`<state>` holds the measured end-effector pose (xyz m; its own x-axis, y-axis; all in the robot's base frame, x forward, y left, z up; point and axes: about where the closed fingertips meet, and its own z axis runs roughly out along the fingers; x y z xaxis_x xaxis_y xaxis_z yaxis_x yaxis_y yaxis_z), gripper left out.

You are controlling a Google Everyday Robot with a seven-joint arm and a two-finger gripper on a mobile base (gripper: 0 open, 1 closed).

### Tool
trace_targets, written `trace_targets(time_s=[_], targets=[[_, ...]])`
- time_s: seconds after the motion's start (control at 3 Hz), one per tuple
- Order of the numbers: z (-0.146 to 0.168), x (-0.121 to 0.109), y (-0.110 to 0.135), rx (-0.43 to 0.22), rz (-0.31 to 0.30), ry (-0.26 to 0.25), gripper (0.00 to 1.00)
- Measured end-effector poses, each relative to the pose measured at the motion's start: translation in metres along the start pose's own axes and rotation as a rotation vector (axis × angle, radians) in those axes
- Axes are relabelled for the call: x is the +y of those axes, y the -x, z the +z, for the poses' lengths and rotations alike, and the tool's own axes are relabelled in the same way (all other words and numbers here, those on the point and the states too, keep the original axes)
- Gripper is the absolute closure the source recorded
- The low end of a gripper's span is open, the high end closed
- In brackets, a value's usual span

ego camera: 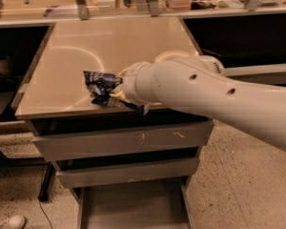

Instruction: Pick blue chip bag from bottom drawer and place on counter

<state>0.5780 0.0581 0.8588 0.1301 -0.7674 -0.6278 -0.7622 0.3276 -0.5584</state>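
The blue chip bag [101,86] is a crumpled dark-blue foil bag with white lettering, held at the end of my arm just over the front part of the beige counter [109,42]. My gripper [116,92] is shut on the bag's right side and is mostly hidden by my thick white arm, which reaches in from the right. The bottom drawer [133,206] stands pulled open below, and its grey floor looks bare.
A white bowl [170,56] sits on the counter's right side, mostly hidden behind my arm. Two grey drawer fronts [124,142] are closed under the counter. Shelving with clutter runs along the back. A shoe [9,222] lies on the floor at lower left.
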Motion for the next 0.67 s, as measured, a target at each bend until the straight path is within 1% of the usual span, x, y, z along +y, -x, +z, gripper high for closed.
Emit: trace_targets(time_s=[0.33,0.67], targets=[[0.021,-0.019,0.008,-0.019,-0.008,0.012,1.00],[0.071,-0.036,0.006,-0.026,-0.040,0.098,1.00]])
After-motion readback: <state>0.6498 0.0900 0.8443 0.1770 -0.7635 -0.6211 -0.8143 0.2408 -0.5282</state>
